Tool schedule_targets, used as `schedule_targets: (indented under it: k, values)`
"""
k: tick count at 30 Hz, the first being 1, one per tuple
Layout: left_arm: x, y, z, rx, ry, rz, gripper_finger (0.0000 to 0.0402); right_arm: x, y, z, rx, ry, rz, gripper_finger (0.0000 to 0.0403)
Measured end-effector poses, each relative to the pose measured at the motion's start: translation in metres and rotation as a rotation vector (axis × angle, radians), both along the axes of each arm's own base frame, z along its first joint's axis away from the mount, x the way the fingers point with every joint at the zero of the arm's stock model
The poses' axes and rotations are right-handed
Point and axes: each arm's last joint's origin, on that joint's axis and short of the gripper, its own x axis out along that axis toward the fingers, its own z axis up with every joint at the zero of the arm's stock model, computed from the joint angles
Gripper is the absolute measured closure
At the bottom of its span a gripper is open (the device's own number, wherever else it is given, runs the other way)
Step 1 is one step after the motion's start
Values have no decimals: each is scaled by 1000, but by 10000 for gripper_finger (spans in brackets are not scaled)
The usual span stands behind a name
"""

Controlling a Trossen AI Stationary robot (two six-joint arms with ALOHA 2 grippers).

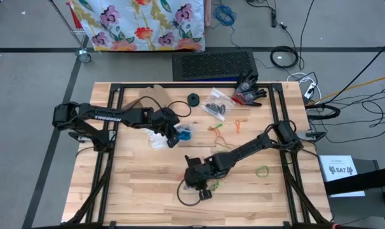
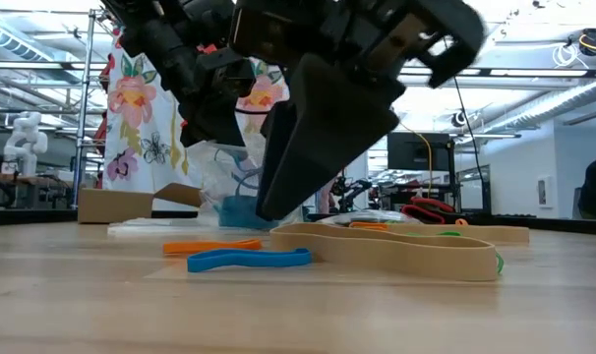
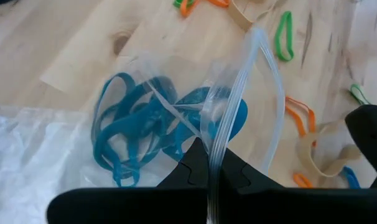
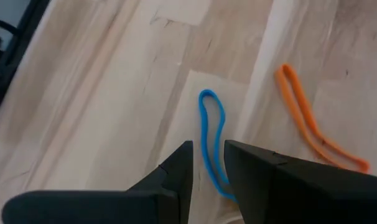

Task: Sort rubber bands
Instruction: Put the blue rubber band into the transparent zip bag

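Observation:
My left gripper (image 1: 174, 131) is shut on a clear plastic bag (image 3: 176, 99) that holds several blue rubber bands (image 3: 142, 130). It sits left of the table's middle. My right gripper (image 4: 208, 167) hovers near the table's near edge, pointing down. Its fingers are slightly apart, one on each side of a single blue rubber band (image 4: 210, 127) lying flat on the wood, also seen as a blue rubber band (image 2: 249, 259) in the low view below the fingertip. An orange band (image 4: 310, 121) and a wide tan band (image 2: 396, 251) lie beside it. My left gripper pinches the clear bag at its thick mouth edge (image 3: 221, 140) between both fingers. The edge runs on away from the fingers as a stiff strip. The bag's body with the blue bands spreads out ahead of the fingers, over the table.
More loose bands lie around the middle: orange bands (image 1: 215, 129), a green band (image 1: 262, 170). A bag of black bands (image 1: 218, 107), a black roll (image 1: 193, 99), gloves (image 1: 248, 93) and a cardboard piece (image 1: 155, 94) sit toward the far edge. A crumpled white bag (image 1: 155, 140) lies under the left gripper.

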Motion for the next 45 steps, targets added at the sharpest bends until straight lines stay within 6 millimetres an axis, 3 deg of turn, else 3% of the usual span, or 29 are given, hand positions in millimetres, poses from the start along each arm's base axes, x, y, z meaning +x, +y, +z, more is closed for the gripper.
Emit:
schedule_targets:
  k: [8,13,20,23,26,29,31,33,45]
  values:
    - [2,-12,0,-27,1,-5,401,-2,7,4,-32,8,-34,316]
    - [2,-20,0,-28,2,-3,401,-7,5,-5,-59,84,-29,293]
    - [3,-23,0,-5,0,5,401,-2,3,-6,-100,36,4,252]
    - [3,-23,0,-1,-1,7,401,2,1,-18,-103,42,8,246]
    - [3,-23,0,2,-2,9,401,3,4,-26,-118,44,23,254]
    - [3,-23,0,7,-3,4,401,1,6,-27,-141,54,12,307]
    - [3,-23,0,8,1,5,401,-1,7,-24,-167,47,20,366]
    - [3,-23,0,9,4,6,401,-4,6,-16,-196,35,32,389]
    - [-2,-24,-4,8,71,16,401,0,-42,66,-532,-264,-121,399]
